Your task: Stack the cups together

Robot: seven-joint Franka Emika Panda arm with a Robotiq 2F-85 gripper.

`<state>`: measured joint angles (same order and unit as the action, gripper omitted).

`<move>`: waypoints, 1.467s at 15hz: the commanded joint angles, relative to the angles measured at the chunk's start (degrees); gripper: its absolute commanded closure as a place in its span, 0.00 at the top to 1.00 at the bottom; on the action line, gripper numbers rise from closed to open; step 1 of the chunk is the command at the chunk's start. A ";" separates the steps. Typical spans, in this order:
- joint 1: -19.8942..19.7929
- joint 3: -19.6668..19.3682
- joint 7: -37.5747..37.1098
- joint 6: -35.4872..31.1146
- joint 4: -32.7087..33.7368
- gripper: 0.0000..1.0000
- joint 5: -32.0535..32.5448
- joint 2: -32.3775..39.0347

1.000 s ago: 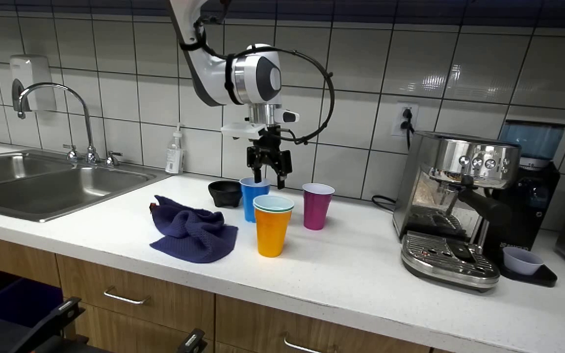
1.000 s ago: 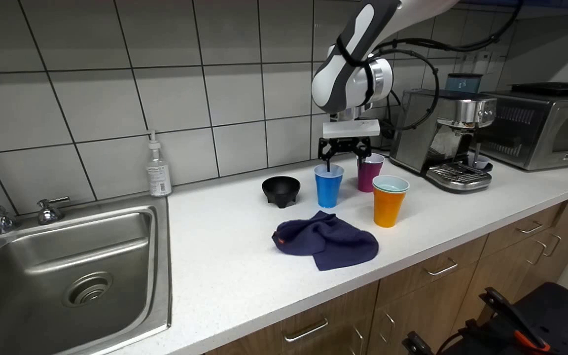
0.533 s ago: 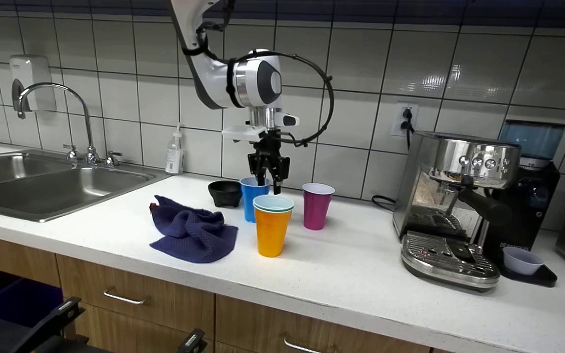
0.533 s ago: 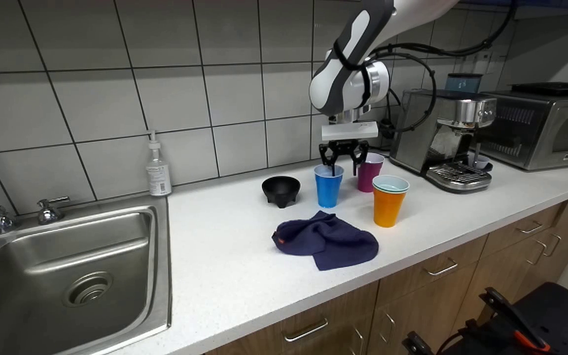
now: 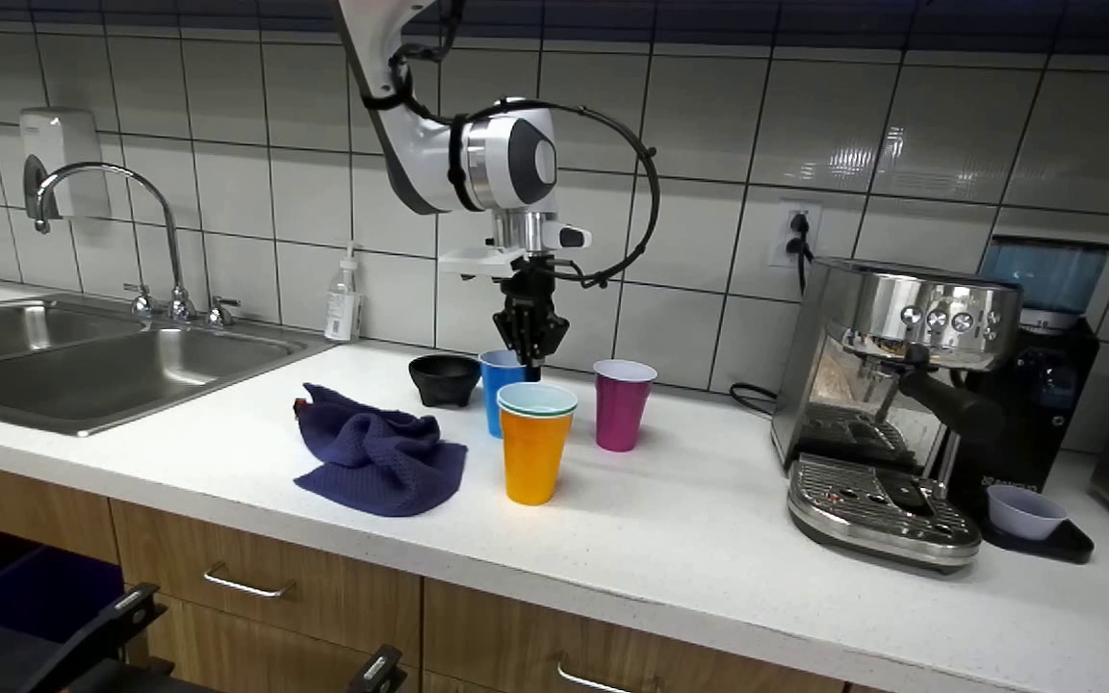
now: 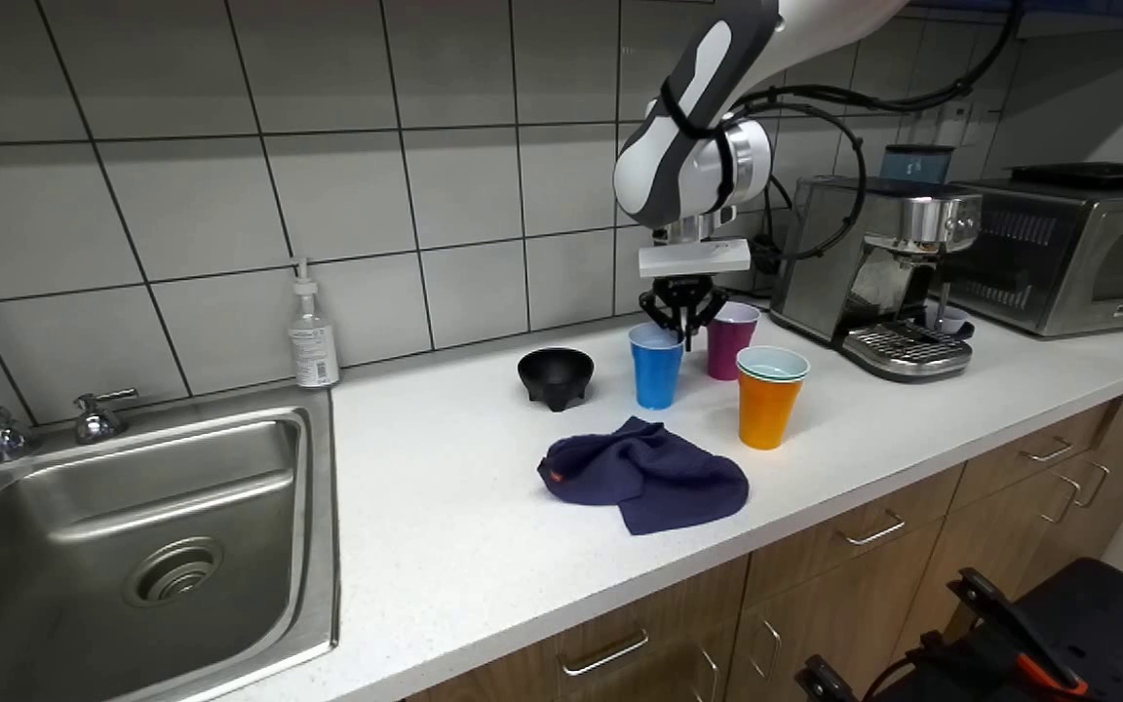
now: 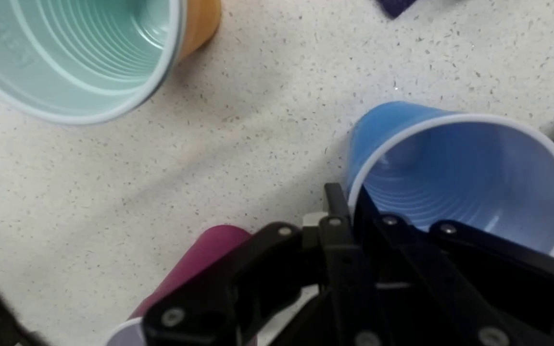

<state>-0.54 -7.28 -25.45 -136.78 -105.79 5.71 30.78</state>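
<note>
A speckled white counter (image 6: pixel 445 507) ran along the tiled wall (image 6: pixel 464 185). The blue cup (image 6: pixel 657 375) stood mouth up, long axis vertical, rim clamped in the jaws of the gripper (image 7: pixel 351 199).

Green cup (image 7: pixel 75 57) inside orange cup (image 6: pixel 767 411), upright blue cup (image 6: pixel 657 372), magenta cup (image 5: pixel 623 412)

- White arm (image 5: pixel 425 144), dark grey panels (image 5: pixel 523 154)
- Looping black cable (image 5: pixel 656 191)
- Black straps (image 5: pixel 458 164) round the arm
- Silver ring (image 5: pixel 477 166)
- Flat white block (image 6: pixel 694 257)
- Black gripper (image 7: pixel 348 190), round silver screws (image 7: pixel 173 317)
</note>
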 commanded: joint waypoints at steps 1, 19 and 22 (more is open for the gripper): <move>0.42 -0.56 0.99 1.79 0.47 0.02 -1.45 -0.81; -1.82 -0.92 5.55 -3.31 -14.59 0.01 -3.17 -16.03; -1.97 -0.69 6.11 -4.33 -16.15 0.01 -3.37 -18.06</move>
<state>-1.81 -8.48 -21.73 -139.46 -118.50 3.70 16.50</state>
